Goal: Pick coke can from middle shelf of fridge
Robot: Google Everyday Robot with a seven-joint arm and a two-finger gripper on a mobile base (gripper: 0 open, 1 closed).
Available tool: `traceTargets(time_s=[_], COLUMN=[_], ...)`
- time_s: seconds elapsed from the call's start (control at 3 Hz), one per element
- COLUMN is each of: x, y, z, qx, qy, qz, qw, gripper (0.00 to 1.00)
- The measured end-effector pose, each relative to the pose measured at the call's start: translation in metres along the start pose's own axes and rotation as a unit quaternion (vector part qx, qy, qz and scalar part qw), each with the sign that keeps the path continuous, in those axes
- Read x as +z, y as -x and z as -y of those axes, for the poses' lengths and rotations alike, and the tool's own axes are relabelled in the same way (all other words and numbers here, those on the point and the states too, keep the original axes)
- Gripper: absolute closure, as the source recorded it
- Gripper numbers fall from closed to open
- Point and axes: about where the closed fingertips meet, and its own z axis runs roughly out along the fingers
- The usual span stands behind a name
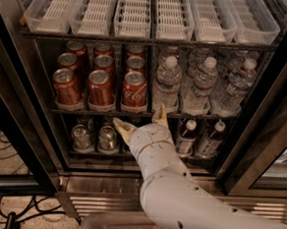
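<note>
The coke can [134,89] is red with white script and stands at the front of the third lane on the middle shelf [84,112] of the fridge [26,93]. Plainer red cans [100,87] fill the lanes to its left. My gripper [142,121] is open, with one yellowish fingertip [160,114] at the ledge just right of the can's base. The other fingertip [122,127] is lower left, below the ledge. It holds nothing and sits just under and in front of the coke can.
Water bottles [167,83] stand right of the cans on the same shelf. White slotted trays [136,10] sit above. Small silver cans [81,137] and dark bottles [211,138] are on the shelf below. A dark door frame [265,130] stands at right. Cables [0,148] lie on the floor.
</note>
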Motion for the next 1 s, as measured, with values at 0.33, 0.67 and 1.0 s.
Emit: traceTargets(time_s=[0.33,0.67,1.0], x=[0.009,0.017,0.025], y=[0.004,0.008,0.012], z=[-0.002,-0.004,-0.005], qx=[0.000,-0.001,-0.007], qy=[0.000,0.001,-0.003], qz=[0.009,0.017,0.026], qw=[1.0000,0.9999,0.9996], gripper=[0.30,0.34,0.37])
